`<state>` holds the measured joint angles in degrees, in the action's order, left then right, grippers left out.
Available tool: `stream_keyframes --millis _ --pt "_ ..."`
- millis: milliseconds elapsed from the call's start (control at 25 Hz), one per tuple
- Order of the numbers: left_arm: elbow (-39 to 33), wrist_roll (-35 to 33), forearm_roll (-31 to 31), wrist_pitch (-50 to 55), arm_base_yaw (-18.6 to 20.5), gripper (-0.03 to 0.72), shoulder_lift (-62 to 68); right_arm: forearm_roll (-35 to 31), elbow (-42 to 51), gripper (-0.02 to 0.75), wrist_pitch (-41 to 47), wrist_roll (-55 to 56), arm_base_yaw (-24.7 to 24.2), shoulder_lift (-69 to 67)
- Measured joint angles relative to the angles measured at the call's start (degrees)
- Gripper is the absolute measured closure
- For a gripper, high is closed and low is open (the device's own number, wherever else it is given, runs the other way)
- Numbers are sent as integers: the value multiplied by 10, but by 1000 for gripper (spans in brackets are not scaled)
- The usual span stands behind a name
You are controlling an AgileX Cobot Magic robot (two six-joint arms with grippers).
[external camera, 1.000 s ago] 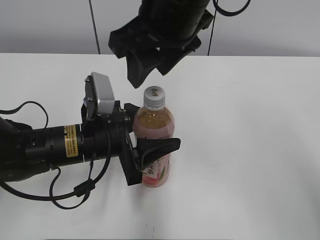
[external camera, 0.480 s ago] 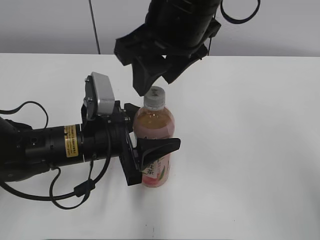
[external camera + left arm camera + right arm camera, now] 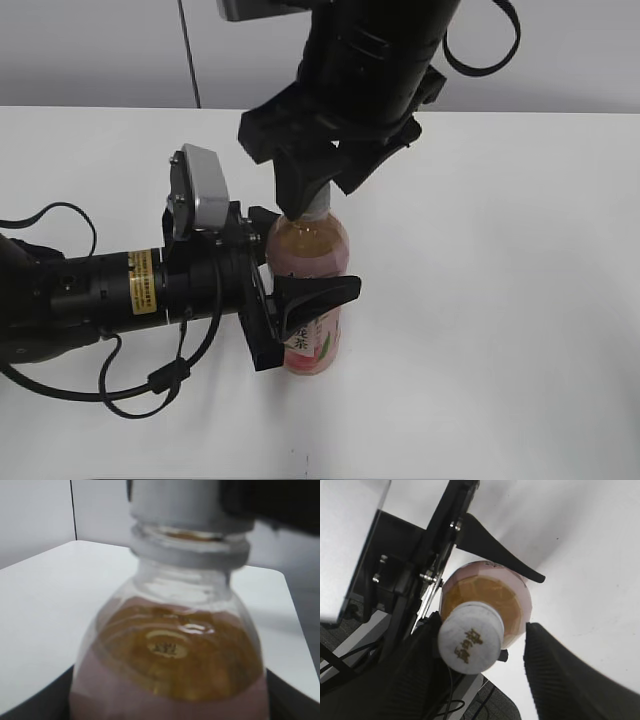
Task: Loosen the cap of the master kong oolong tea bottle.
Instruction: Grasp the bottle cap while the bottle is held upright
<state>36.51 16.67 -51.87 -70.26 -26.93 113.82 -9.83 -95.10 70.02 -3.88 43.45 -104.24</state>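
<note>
Your right gripper (image 3: 485,650) is sitting spread around the cap (image 3: 470,638), fingers apart, while your left gripper (image 3: 290,290) is clamping the master kong oolong tea bottle (image 3: 310,275).

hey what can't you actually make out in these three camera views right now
- Exterior view: the cap is hidden behind the right gripper.
- Left wrist view: close and blurred; the bottle label sits below the edge, left gripper mostly out of frame.
- Right wrist view: fingertip contact with the cap is unclear.
</note>
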Motion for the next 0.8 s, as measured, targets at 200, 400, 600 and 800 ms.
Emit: stream_keyframes --millis 200,400,600,800 --pt "0 0 0 0 0 239 0 1 0 300 0 0 0 0" --pt "0 0 0 0 0 239 0 -3 0 395 0 -1 0 0" --pt "0 0 1 0 0 239 0 -7 0 462 0 -18 0 0" --pt "0 0 1 0 0 239 0 -7 0 462 0 -94 0 0"
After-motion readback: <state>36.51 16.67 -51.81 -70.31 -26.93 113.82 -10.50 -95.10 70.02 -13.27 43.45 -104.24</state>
